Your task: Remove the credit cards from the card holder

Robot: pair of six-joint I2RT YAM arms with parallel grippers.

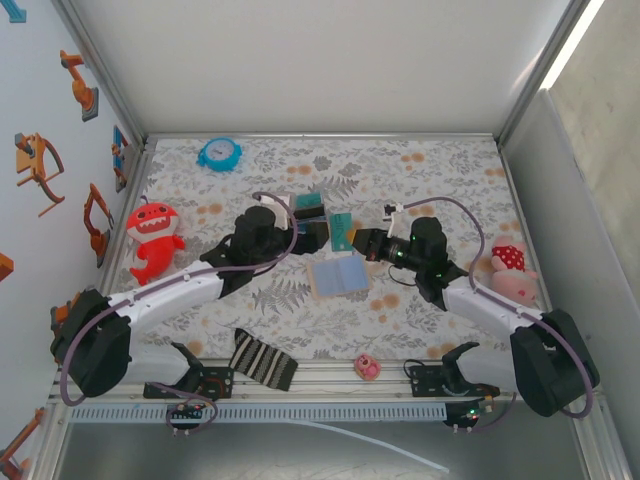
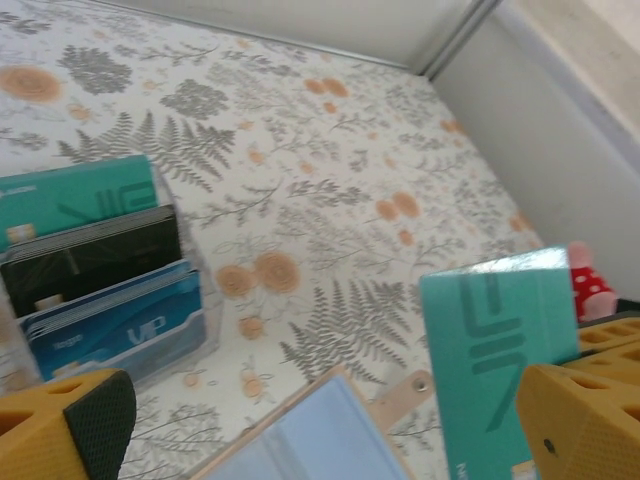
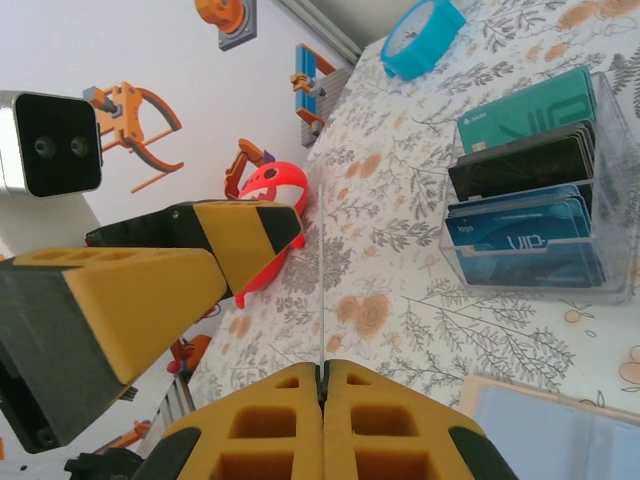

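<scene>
Card holder point(image 1: 338, 276) lies open on the table point(image 1: 430, 170), centre frame, just below my right claw point(image 1: 352, 238), which is pinched on a teal card point(image 1: 341, 231); left claw point(image 1: 308, 232) gapes empty just left of that card.

The floral-patterned table point(image 1: 420, 180) bears an open pale-blue card holder point(image 1: 338, 276) just beside the right pincer point(image 1: 358, 240). A clear plastic rack of cards point(image 1: 309, 205) stands just beyond the left pincer point(image 1: 318, 235).

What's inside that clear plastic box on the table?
The clear box holds cards standing on edge: a teal card at the back, black cards, then blue cards. They overlap, hiding the count.
</scene>
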